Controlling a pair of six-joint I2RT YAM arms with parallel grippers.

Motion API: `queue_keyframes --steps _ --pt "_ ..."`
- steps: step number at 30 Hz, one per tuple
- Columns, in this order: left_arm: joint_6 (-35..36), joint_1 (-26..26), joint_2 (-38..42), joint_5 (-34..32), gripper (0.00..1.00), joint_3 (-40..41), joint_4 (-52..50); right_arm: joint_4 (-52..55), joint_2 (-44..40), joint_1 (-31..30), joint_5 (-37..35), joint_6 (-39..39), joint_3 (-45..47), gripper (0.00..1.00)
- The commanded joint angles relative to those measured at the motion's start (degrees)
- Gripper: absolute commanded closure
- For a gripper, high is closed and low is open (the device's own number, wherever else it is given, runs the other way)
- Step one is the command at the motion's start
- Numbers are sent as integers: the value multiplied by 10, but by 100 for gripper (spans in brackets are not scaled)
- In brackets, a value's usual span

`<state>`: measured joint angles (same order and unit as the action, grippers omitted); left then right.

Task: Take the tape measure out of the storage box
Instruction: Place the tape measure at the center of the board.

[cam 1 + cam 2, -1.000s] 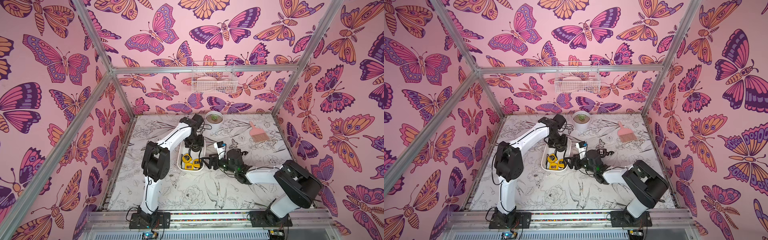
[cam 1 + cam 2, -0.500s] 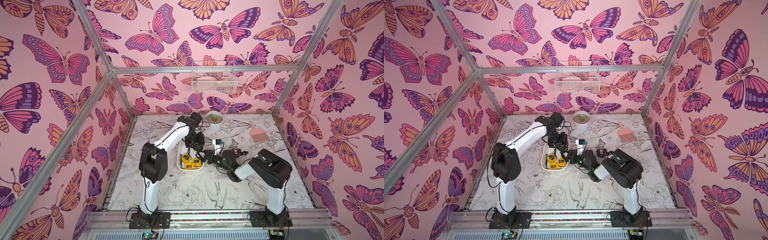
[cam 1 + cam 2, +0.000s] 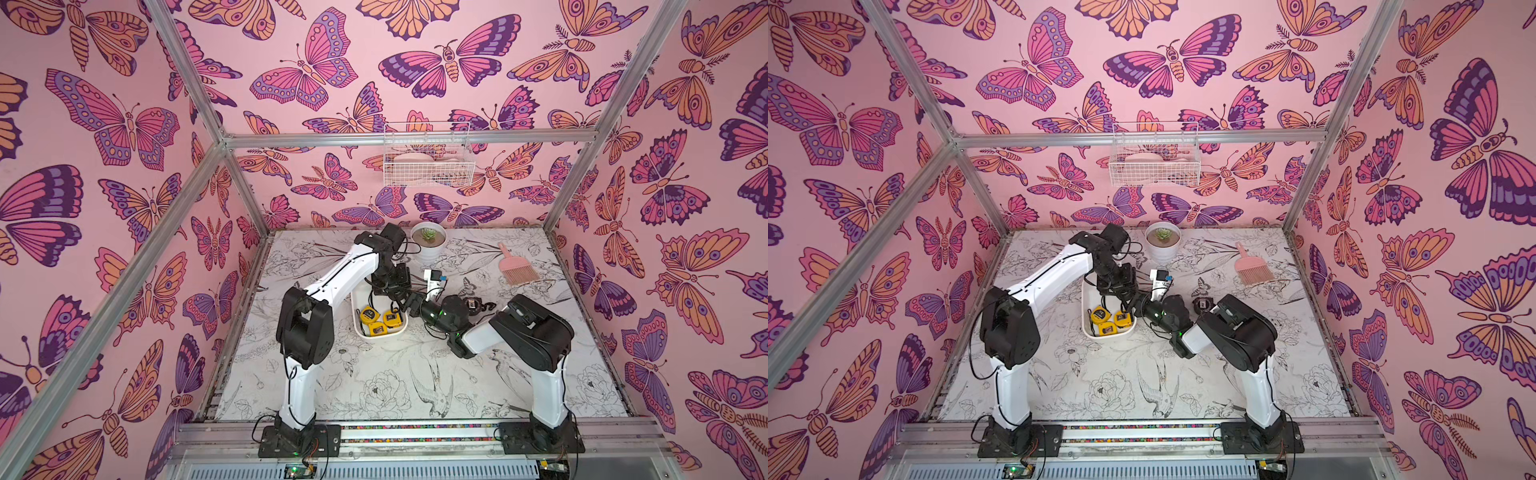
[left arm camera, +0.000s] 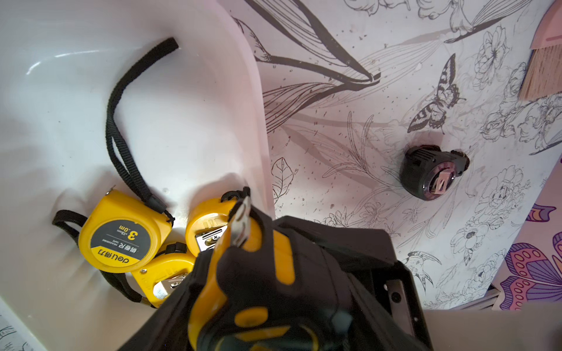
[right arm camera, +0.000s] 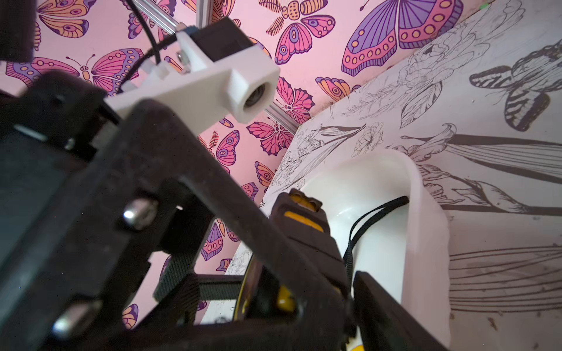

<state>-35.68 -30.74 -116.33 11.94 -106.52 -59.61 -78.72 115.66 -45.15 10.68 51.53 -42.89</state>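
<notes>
The storage box (image 3: 357, 300) (image 3: 1087, 300) (image 4: 60, 121) (image 5: 425, 228) lies mid-table, with three yellow tape measures (image 3: 368, 313) (image 4: 121, 234) at its near end. My left gripper (image 3: 394, 293) (image 3: 1119, 293) (image 4: 267, 291) hangs over the box's right rim. It is shut on a black-and-yellow tape measure (image 4: 243, 267) (image 5: 307, 231), held clear of the box floor. My right gripper (image 3: 409, 305) (image 3: 1137, 306) (image 5: 282, 297) has come in from the right. It stands open, its fingers (image 5: 380, 304) either side of that held tape measure. Both top views hide the contact.
A black round object (image 3: 471, 304) (image 4: 431, 173) lies on the table right of the box. A pink brush (image 3: 515, 270) lies at the back right. A white plant pot (image 3: 428, 243) stands behind the left arm. A wire basket (image 3: 428, 160) hangs on the back wall.
My right arm has folded up and its gripper has moved left and back, up to the left gripper over the box. The left arm has barely moved and keeps its hold.
</notes>
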Motion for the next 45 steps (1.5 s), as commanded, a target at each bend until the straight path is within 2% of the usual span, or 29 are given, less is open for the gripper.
queue_keyframes --steps 1,5,10,13,20,24,30,35,38,40,42,45 --pt "-5 -6 22 -9 59 4 -14 -31 1 2 -23 24 -13 21" --pt "-3 -6 22 -14 58 3 -14 -31 -4 2 -24 30 -4 32" --pt "-4 -9 22 -16 55 2 -6 -31 -6 2 -19 35 -3 64" --pt "2 -14 22 -10 45 -5 -3 -31 -10 2 -23 34 2 76" --pt "13 -22 24 -17 1 -6 0 -31 -23 6 -14 20 10 80" --pt "21 -15 43 -49 1 -20 -1 -31 -50 25 -18 23 48 80" --pt "57 3 64 -96 0 -33 -2 -30 -144 92 -20 22 144 79" --pt "106 5 50 -134 1 -28 -27 43 -208 153 33 40 189 79" --pt "129 5 40 -147 1 -11 -40 139 -263 168 54 12 204 79" --pt "136 5 37 -147 1 6 -41 282 -313 175 92 -24 185 79" --pt "142 5 37 -142 0 22 -43 393 -357 174 86 -67 182 79" --pt "146 5 36 -139 1 42 -45 479 -409 179 51 -91 204 79"
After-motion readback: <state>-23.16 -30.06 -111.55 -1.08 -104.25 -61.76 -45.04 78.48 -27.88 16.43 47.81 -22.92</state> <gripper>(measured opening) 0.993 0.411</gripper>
